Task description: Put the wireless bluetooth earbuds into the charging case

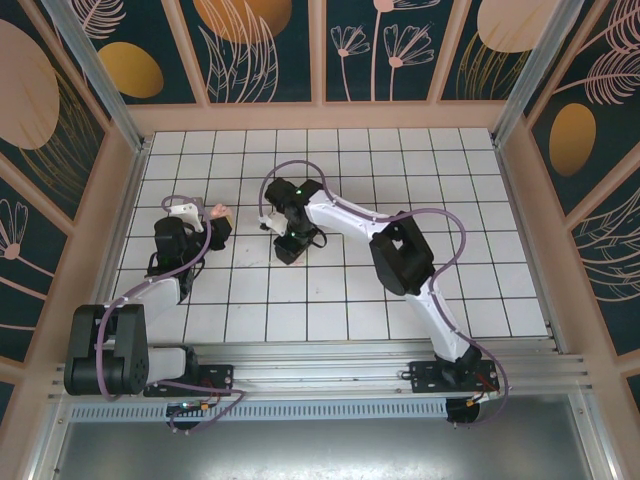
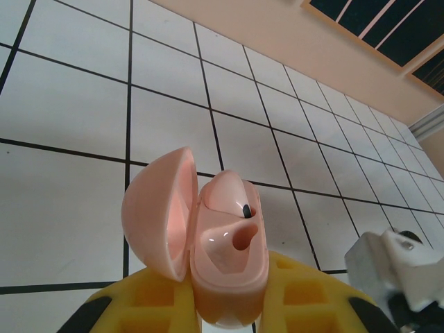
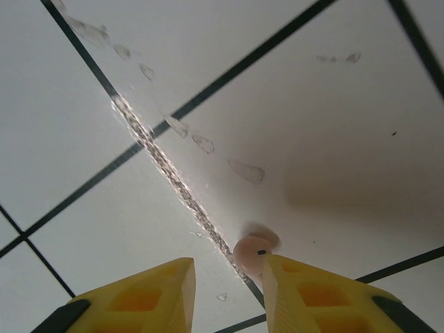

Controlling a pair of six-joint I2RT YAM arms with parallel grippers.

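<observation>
From above, the left gripper [image 1: 214, 226] holds the pink charging case [image 1: 220, 212], and the right gripper [image 1: 272, 222] points down nearby. In the left wrist view, the jaws clamp the open case, with a seated earbud [image 2: 232, 201] inside. In the right wrist view, the jaws are apart, and a loose earbud [image 3: 253, 251] lies on a white tile [image 3: 333, 125], below the fingertips
</observation>
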